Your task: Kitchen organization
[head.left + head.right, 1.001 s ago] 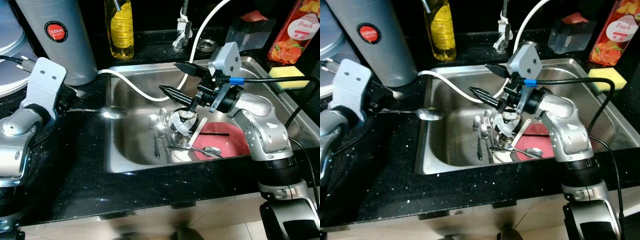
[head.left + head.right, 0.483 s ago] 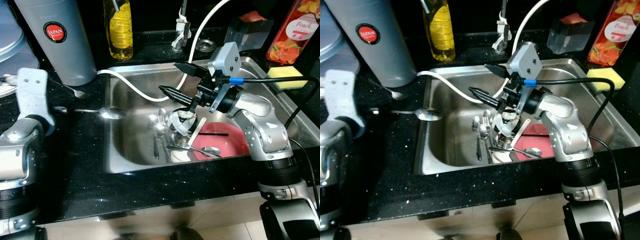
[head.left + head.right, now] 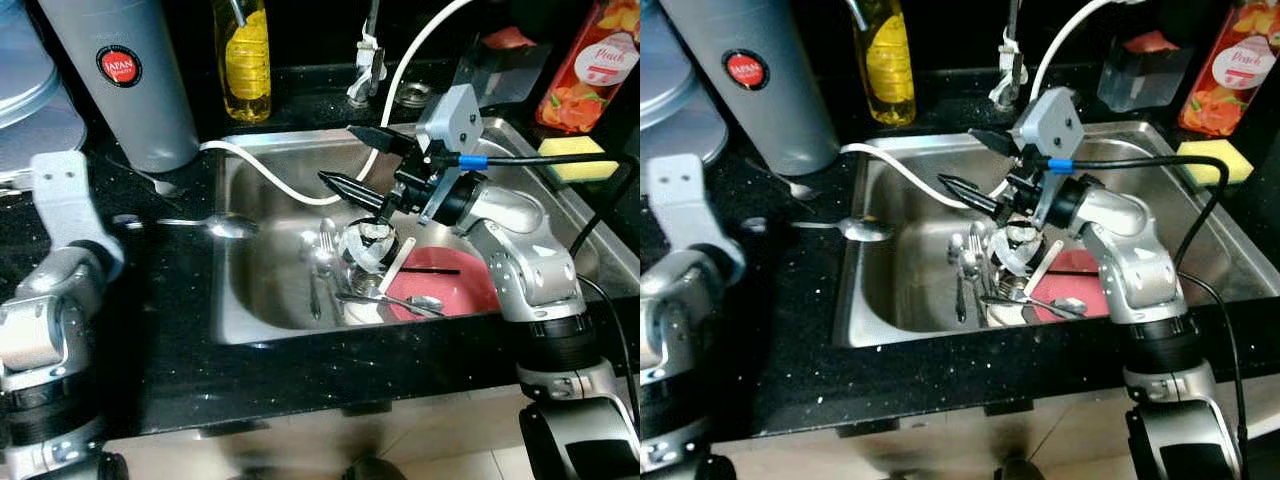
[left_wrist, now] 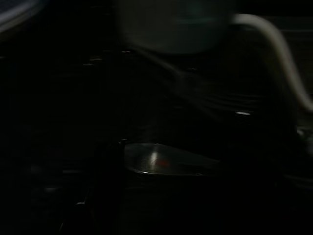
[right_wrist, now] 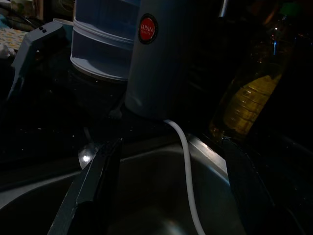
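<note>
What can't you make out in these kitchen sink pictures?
- Left gripper: the dark, blurred left wrist view hides its fingers; only the shiny metal spoon handle glints there.
- Pile of steel cutlery in the stainless steel sink: too tangled to count.
- Round pink plate: part hidden by the open right gripper and its arm.
- Yellow oil bottle: top cut off by the edge.

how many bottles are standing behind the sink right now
2: a yellow bottle at the back left of the sink, and a peach-labelled bottle at the back right by the yellow sponge. Others may be hidden.
</note>
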### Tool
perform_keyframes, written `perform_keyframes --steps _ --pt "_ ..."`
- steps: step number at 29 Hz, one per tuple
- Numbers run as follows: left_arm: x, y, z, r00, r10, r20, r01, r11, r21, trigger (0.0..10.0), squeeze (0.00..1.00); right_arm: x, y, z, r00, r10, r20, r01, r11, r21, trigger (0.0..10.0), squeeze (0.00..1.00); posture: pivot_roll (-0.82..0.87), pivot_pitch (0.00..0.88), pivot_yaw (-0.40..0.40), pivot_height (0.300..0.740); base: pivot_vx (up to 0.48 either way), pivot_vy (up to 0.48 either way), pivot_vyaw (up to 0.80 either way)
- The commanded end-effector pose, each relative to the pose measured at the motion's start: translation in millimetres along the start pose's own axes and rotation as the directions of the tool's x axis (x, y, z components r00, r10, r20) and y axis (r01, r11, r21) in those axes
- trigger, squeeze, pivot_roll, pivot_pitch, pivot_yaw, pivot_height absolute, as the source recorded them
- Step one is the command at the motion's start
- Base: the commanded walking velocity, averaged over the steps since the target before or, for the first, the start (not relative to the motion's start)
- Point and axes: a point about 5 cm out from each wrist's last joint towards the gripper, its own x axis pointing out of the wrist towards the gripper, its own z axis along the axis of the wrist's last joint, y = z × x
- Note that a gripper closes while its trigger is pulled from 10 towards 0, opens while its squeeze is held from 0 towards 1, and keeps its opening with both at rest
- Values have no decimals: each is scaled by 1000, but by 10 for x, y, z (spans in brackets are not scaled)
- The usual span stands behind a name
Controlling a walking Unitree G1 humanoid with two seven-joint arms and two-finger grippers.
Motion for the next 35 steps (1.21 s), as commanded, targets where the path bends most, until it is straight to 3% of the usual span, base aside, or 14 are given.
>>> perform_keyframes --steps 1,7,9,19,29,35 --pt "36 -132 -146 993 -85 -77 83 996 -23 10000 0 1 -1 26 1000 3 11 -3 1000 -5 10000 0 -58 63 28 740 0 0 0" --pt "37 -211 -137 987 -141 -71 139 990 -23 10000 0 -1 -1 23 1000 2 11 -2 1000 -3 10000 0 -59 65 29 740 0 0 0" --pt "18 -318 -117 972 -227 -56 226 974 -30 10000 0 -2 0 21 1000 0 10 0 1000 -3 10000 0 -60 66 30 740 0 0 0" --pt "3 -417 -137 958 -279 -57 279 960 -20 10000 0 -7 0 22 1000 -1 10 1 1000 -2 10000 0 -59 68 27 740 0 0 0" --pt "-103 -628 -85 902 -431 -13 431 902 10 10000 0 3 4 23 1000 3 13 -3 1000 -1 10000 0 -55 69 24 740 0 0 0" --pt "-144 -740 -120 882 -472 -14 472 882 11 10000 0 12 3 31 1000 2 17 -2 1000 -2 10000 0 -48 74 30 740 0 0 0"
